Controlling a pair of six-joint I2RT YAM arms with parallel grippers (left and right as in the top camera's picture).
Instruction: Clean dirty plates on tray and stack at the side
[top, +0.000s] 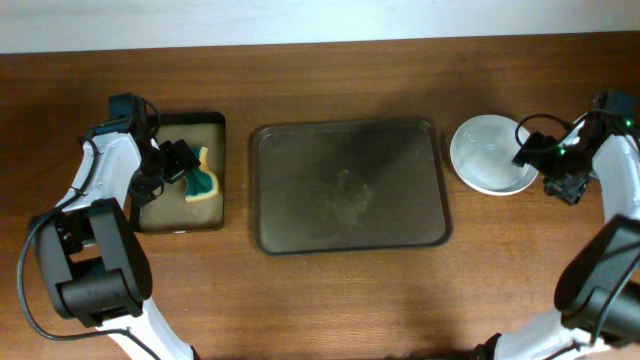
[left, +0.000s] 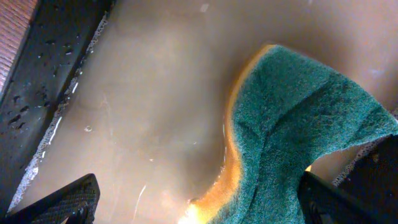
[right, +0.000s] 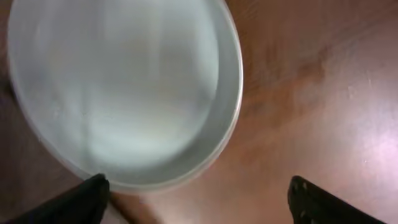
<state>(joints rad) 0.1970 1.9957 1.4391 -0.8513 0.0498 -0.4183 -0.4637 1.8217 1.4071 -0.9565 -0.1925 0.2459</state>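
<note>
The dark brown tray (top: 348, 186) lies in the middle of the table with no plate on it, only faint smears. The white plates (top: 488, 152) show as one round shape on the table to the tray's right; I cannot tell how many are stacked. The top plate fills the upper left of the right wrist view (right: 118, 87). My right gripper (top: 537, 160) (right: 199, 193) is open at the plates' right edge, its left finger by the rim. My left gripper (top: 178, 165) (left: 199, 199) is open over a green and yellow sponge (left: 298, 137).
A smaller black tray with a tan, wet inside (top: 180, 215) (left: 143, 93) stands left of the brown tray and holds the sponge (top: 203, 181). Bare wooden table (top: 330, 300) runs along the front; a pale wall edge lies at the back.
</note>
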